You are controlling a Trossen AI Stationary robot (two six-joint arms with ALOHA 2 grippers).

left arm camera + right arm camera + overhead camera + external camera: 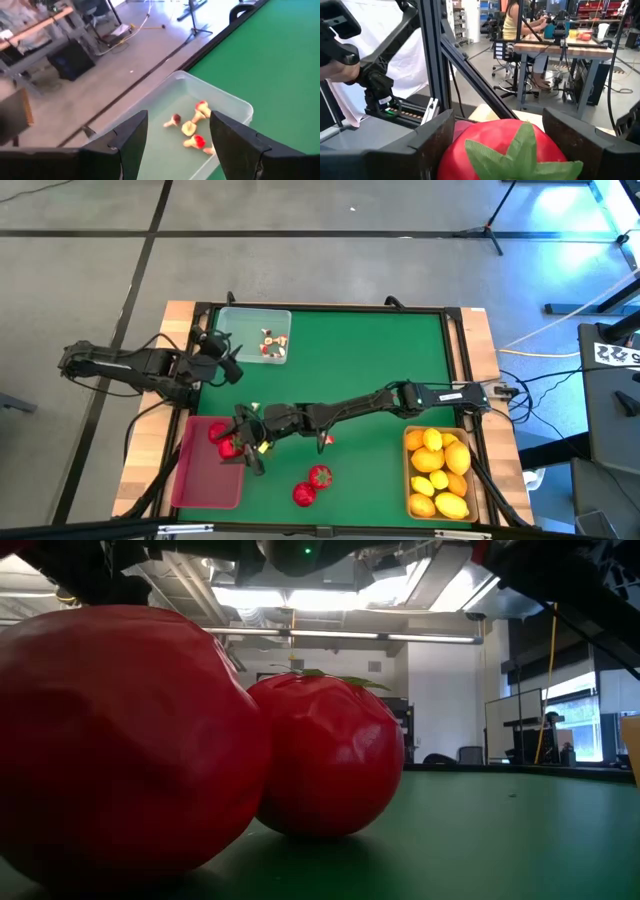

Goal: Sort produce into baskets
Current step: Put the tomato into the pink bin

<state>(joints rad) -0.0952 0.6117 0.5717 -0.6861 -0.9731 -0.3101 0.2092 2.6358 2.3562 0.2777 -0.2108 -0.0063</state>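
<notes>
Three baskets sit on the table: a clear tray (230,320), a red tray (190,480) and a tan tray (410,480). Four tomatoes (319,476) show, about seven lemons (452,505), one orange fruit (414,440), and four mushroom bits (189,128).

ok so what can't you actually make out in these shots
- Red basket contents: in the high view the right arm covers part of it.
- Most of the table: in the low view two tomatoes block it.
</notes>
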